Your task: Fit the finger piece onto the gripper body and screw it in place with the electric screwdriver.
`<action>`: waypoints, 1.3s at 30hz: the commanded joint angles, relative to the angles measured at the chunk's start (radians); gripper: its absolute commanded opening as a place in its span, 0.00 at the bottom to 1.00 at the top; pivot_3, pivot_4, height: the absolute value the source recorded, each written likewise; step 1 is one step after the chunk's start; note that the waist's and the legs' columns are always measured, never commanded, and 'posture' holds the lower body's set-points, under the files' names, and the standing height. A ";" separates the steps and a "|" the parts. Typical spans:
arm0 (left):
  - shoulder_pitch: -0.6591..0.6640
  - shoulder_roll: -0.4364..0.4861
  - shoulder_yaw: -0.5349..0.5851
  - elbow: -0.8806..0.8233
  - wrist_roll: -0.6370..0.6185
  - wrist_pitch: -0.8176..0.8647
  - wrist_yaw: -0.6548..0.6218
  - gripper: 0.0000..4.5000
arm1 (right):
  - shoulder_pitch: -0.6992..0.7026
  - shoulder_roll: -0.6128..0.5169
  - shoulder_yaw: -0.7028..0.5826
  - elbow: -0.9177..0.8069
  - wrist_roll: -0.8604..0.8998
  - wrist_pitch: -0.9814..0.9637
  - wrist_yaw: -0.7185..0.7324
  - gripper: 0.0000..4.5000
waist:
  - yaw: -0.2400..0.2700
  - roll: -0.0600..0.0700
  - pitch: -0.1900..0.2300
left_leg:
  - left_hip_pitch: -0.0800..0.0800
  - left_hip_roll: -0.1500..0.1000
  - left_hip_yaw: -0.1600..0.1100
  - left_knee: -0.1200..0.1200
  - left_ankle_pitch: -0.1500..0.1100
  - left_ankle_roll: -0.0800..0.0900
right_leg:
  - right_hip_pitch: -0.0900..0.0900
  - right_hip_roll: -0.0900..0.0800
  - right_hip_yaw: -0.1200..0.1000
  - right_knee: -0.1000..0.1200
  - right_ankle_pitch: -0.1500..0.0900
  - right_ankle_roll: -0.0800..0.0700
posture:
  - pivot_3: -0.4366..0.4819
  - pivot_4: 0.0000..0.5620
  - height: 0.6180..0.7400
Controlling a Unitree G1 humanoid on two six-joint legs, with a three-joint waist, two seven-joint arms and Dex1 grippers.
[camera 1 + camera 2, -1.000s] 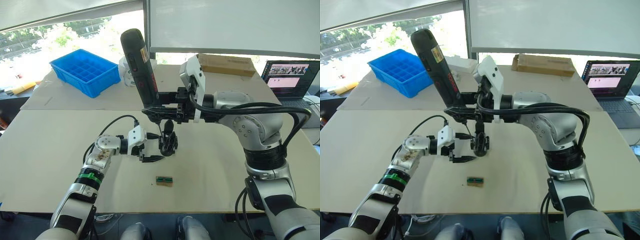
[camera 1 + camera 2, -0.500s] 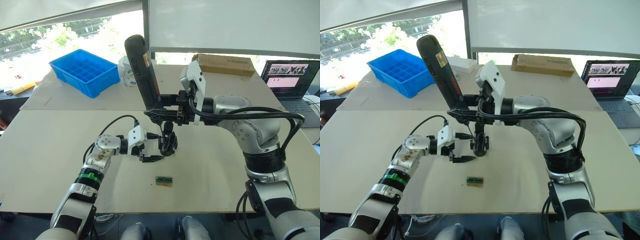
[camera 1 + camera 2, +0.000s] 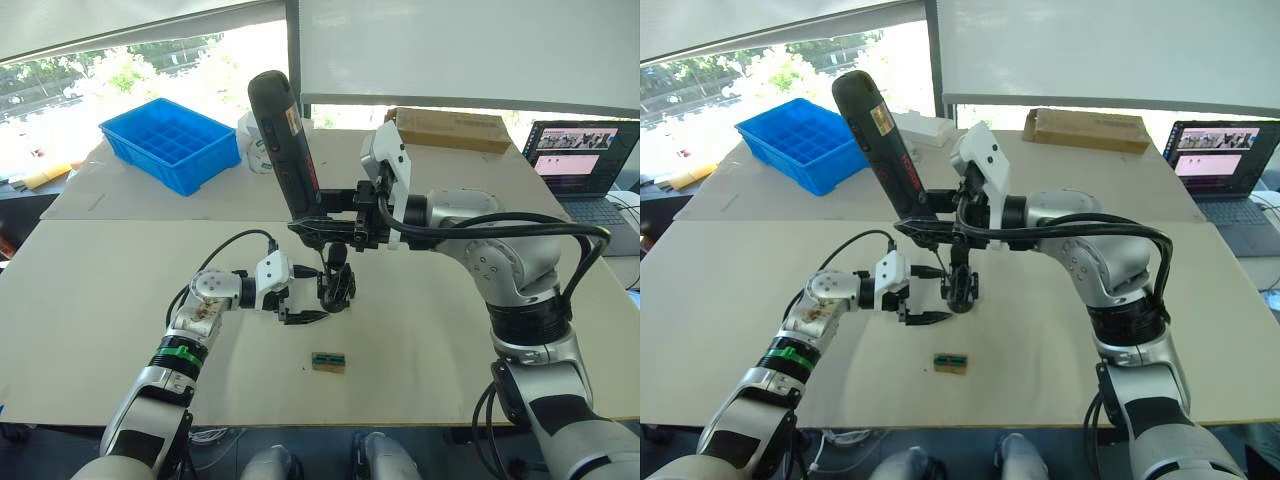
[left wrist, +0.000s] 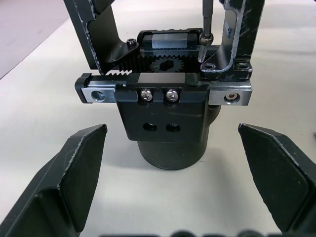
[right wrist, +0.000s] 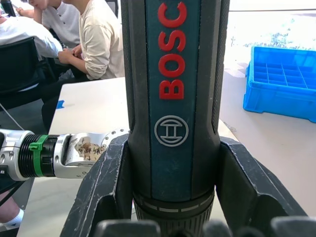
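From my head camera, my right claw [image 3: 335,222] clamps the electric screwdriver [image 3: 283,140] low on its barrel — it tilts, bit down over the gripper body [image 3: 337,285] on the worktop [image 3: 90,300]. My left claw [image 3: 308,303] sits just beside that body, spread wide.

Left wrist: the body stands between my open fingers [image 4: 74,170], untouched; the bit tip meets a screw on top.

Right wrist: both fingers [image 5: 106,185] press the barrel.

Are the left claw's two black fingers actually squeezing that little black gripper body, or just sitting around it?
Apart. In the left wrist view, both fingers of the left gripper stand wide of the gripper body, with bare table visible on each side.
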 commanded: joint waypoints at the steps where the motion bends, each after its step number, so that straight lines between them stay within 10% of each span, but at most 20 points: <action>1: -0.022 0.003 0.011 -0.032 -0.005 -0.002 0.001 1.00 | -0.027 -0.003 -0.037 -0.037 0.014 -0.016 0.000 0.43 | 0.000 0.000 0.000 | 0.000 0.000 0.000 0.000 0.000 0.000 | 0.000 0.000 0.000 0.000 0.000 0.000 | 0.48 0.27 0.98; 39: -0.028 0.003 0.011 0.004 0.002 -0.027 0.001 1.00 | -0.012 0.012 -0.030 -0.035 0.000 -0.033 -0.003 0.43 | 0.000 0.000 0.000 | 0.000 0.000 0.000 0.000 0.000 0.000 | 0.000 0.000 0.000 0.000 0.000 0.000 | 0.48 0.27 0.98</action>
